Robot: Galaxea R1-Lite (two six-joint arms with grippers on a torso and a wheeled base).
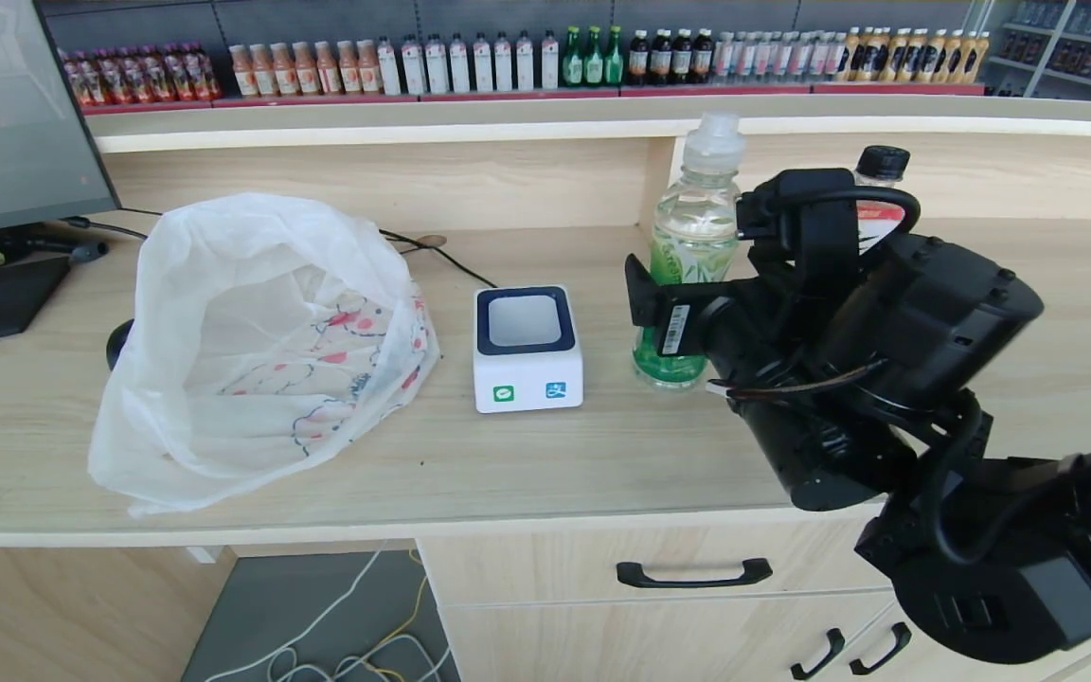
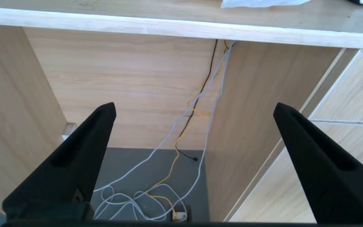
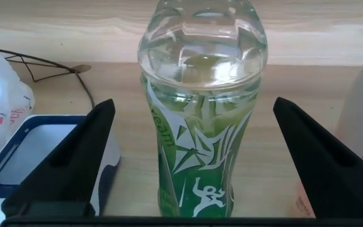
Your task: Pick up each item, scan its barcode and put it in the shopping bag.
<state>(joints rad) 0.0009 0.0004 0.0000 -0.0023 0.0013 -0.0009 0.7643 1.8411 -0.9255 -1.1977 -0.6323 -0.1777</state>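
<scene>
Head view: green bottle point(image 1: 692, 256) upright on counter point(image 1: 602, 455), right of centre, just right of scanner point(image 1: 527, 346); long axis vertical. Shopping bag point(image 1: 261, 350) at left, mouth open.
Right wrist view: right gripper point(image 3: 194, 164) straddles bottle body. Fingers point(image 3: 74, 164) spread wide with a gap each side, no contact seen, nothing held.
Judgement: right arm clearly nearer, so next move is a straight close on the body.
Left gripper point(image 2: 194, 164) below counter edge, fingers wide apart, empty, well away from the bottle.
</scene>
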